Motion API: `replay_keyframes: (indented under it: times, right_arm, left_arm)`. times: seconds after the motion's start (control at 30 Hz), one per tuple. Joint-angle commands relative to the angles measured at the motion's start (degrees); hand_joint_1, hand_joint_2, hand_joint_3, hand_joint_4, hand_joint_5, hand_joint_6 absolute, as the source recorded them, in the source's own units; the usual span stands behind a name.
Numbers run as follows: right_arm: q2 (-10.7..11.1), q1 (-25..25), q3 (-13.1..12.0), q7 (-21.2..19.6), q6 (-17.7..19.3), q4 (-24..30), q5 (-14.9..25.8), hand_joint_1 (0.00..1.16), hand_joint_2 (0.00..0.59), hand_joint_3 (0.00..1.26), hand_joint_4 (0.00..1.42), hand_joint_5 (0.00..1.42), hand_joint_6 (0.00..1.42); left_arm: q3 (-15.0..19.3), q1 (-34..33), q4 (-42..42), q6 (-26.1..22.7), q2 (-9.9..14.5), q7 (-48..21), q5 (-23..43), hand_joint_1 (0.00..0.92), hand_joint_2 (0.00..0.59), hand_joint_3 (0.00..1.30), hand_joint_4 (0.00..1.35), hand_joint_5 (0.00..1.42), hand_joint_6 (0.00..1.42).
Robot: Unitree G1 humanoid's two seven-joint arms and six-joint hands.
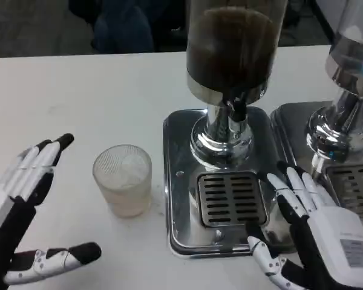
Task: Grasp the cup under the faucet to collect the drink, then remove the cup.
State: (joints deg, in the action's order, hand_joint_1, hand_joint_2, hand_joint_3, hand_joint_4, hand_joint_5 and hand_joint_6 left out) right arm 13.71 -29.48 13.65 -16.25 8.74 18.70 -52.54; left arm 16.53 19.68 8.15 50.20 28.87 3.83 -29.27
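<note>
The cup (122,179) stands on the worktop (78,103), left of the drip tray (178,181), seemingly empty. My left robot hand (27,193) is spread beside it, ungrasped; the right robot hand (305,211) hovers spread. Next, I close around the cup.

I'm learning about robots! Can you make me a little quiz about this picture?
1. True or false: the plastic cup stands on the drip tray.
2. Which hand is nearer the cup: A) left hand B) right hand?
3. Fill in: the faucet hangs above the ____.

Key: 1 false, it stands on the table. 2 A. 3 grate.
</note>
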Motion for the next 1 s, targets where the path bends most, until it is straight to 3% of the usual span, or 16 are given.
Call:
replay_keyframes:
  times: [0.03, 0.17, 0.27, 0.5, 0.77, 1.0]
  right_arm:
    - [-0.58, 2.31, 0.42, -1.33, -0.3, -0.99, 0.18, 0.23, 0.453, 0.15, 0.03, 0.0, 0.05]
    - [-0.61, 3.85, 0.47, -1.74, -0.24, -1.77, 0.7, 0.23, 0.453, 0.16, 0.03, 0.0, 0.05]
    - [-0.21, 5.27, 0.66, -1.8, 0.2, -2.22, 0.75, 0.23, 0.453, 0.16, 0.04, 0.0, 0.06]
    - [-0.81, 5.95, 0.97, -2.86, -0.09, -2.43, 0.87, 0.23, 0.453, 0.17, 0.05, 0.0, 0.06]
    - [-1.25, 5.88, 1.78, -3.52, 0.08, -2.28, 0.48, 0.24, 0.453, 0.18, 0.05, 0.0, 0.07]
    - [-1.31, 6.12, 2.11, -3.59, 0.12, -1.91, 0.26, 0.24, 0.453, 0.19, 0.07, 0.01, 0.08]
  left_arm:
    - [-2.71, -5.9, 6.6, -2.66, 0.43, 2.24, -0.45, 0.0, 0.0, 0.0, 0.0, 0.0, 0.0]
    - [-5.68, -12.93, 16.2, -2.59, 0.46, 4.93, -0.21, 0.013, 0.0, 0.0, 0.0, 0.0, 0.02]
    - [-8.93, -19.7, 24.37, -1.81, 1.3, 10.1, -4.27, 0.043, 0.0, 0.0, 0.0, 0.0, 0.03]
    - [-15.4, -27.43, 35.56, -0.58, 3.66, 16.32, -7.04, 0.103, 0.0, 0.0, 0.0, 0.03, 0.09]
    - [-22.09, -33.98, 44.98, 1.0, 5.31, 16.76, -7.32, 0.118, 0.0, 0.0, 0.0, 0.09, 0.12]
    - [-25.81, -38.1, 49.83, 2.21, 5.24, 16.41, -6.74, 0.149, 0.005, 0.0, 0.0, 0.16, 0.17]
